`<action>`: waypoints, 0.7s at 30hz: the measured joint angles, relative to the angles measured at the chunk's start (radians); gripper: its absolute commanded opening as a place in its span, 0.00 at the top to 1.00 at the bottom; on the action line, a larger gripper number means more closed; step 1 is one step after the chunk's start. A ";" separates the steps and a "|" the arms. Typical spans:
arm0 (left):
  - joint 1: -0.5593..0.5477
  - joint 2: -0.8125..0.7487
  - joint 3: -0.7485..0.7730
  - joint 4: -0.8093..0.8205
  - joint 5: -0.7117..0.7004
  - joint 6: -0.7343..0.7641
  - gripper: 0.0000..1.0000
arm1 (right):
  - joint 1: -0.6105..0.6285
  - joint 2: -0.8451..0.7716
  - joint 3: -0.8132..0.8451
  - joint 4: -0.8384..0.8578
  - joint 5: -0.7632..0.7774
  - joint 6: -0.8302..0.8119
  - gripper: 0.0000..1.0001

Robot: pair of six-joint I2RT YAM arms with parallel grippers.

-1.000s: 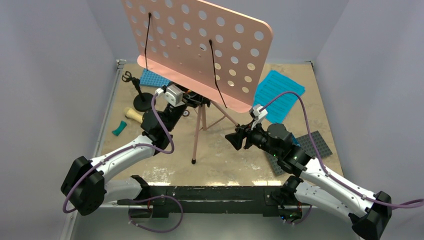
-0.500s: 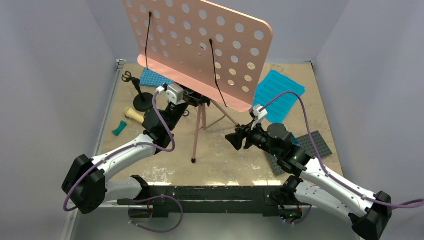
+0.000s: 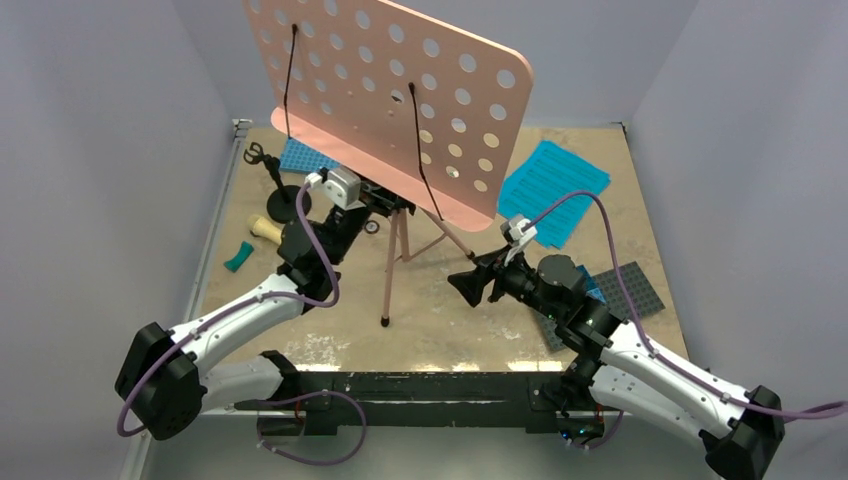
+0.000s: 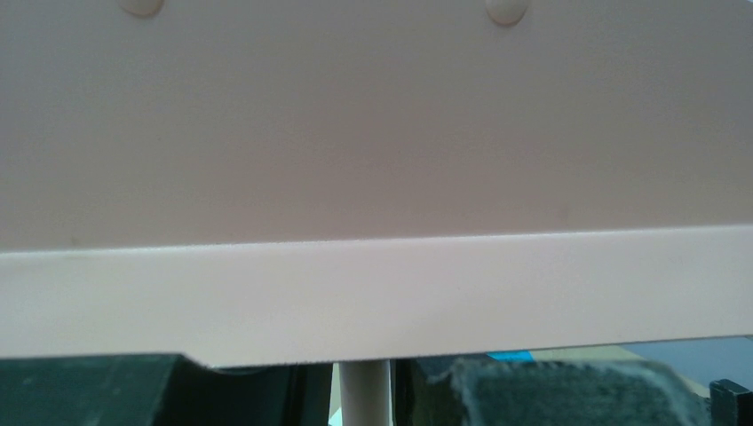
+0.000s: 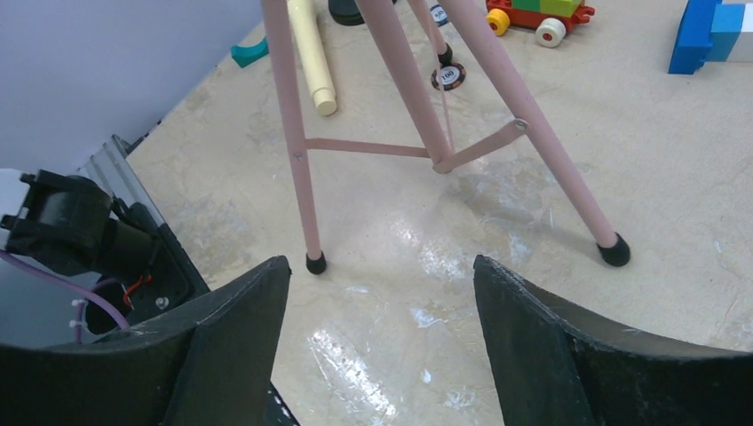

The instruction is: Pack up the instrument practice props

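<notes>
The pink music stand (image 3: 400,90) stands mid-table on its tripod legs (image 3: 388,290). My left gripper (image 3: 385,200) is just under the hole-dotted board, shut on the stand's pole (image 4: 362,395), with a dark finger (image 4: 550,390) on each side. The board's shelf (image 4: 373,293) fills the left wrist view. My right gripper (image 3: 470,285) is open and empty, low, facing the tripod legs (image 5: 293,133) from the right. The cyan sheet-music pages (image 3: 555,185) lie at the back right. The cream microphone (image 3: 265,228) and the black mic stand (image 3: 282,200) are at the left.
A grey baseplate (image 3: 630,290) lies under my right arm and a blue baseplate (image 3: 300,155) behind the stand. A teal piece (image 3: 238,258) lies near the left edge. Toy bricks (image 5: 533,13) and a blue brick (image 5: 701,35) sit beyond the legs. Walls enclose three sides.
The stand's board has shifted left and tilted along with my left gripper. My right gripper has opened slightly wider.
</notes>
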 measured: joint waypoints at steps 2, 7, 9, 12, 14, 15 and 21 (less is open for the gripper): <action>0.000 -0.023 -0.024 0.005 -0.006 -0.005 1.00 | 0.000 -0.002 -0.030 0.032 0.000 -0.009 0.12; 0.002 -0.084 -0.085 0.027 -0.027 -0.012 1.00 | 0.000 0.028 -0.049 0.082 0.015 -0.042 0.07; 0.002 -0.108 -0.105 0.032 -0.036 -0.013 1.00 | 0.000 0.047 -0.049 0.105 0.021 -0.063 0.06; 0.002 -0.140 -0.130 0.034 -0.046 -0.013 1.00 | 0.000 0.075 -0.049 0.140 0.042 -0.096 0.05; 0.002 -0.161 -0.145 0.029 -0.050 -0.014 1.00 | 0.002 0.092 -0.048 0.166 0.050 -0.113 0.05; 0.002 -0.174 -0.152 0.024 -0.052 -0.016 1.00 | 0.004 0.099 -0.044 0.177 0.057 -0.122 0.04; -0.003 -0.288 -0.216 -0.025 -0.078 -0.049 1.00 | 0.071 0.151 0.013 0.233 0.116 -0.206 0.03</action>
